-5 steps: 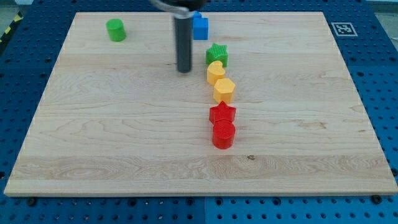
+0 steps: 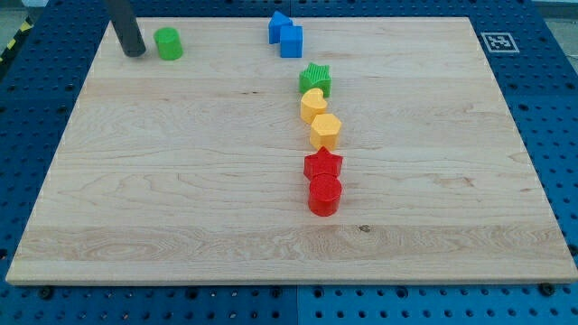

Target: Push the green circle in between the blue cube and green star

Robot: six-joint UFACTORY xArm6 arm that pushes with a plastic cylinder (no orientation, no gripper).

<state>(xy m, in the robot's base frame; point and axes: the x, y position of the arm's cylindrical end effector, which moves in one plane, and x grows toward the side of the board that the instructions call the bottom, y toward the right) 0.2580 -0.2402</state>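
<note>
My tip sits at the view's top left of the wooden board, a plain dark rod with nothing held. It stands just to the view's left of the green circle; it does not touch it, the gap is small but clear. The green circle is a short, smooth cylinder.

Off to the view's right of my tip, well apart, sit two blue blocks touching each other: the blue cube and a smaller blue block behind it, shape unclear. Further right and lower down from my tip is the green star, ridged on top. Below it runs a chain: a yellow heart-like block, a yellow hexagon, a red star, a red round block.

The board is pale, grained wood on a blue perforated table. A black-and-white square marker lies at the far right corner; no readable writing.
</note>
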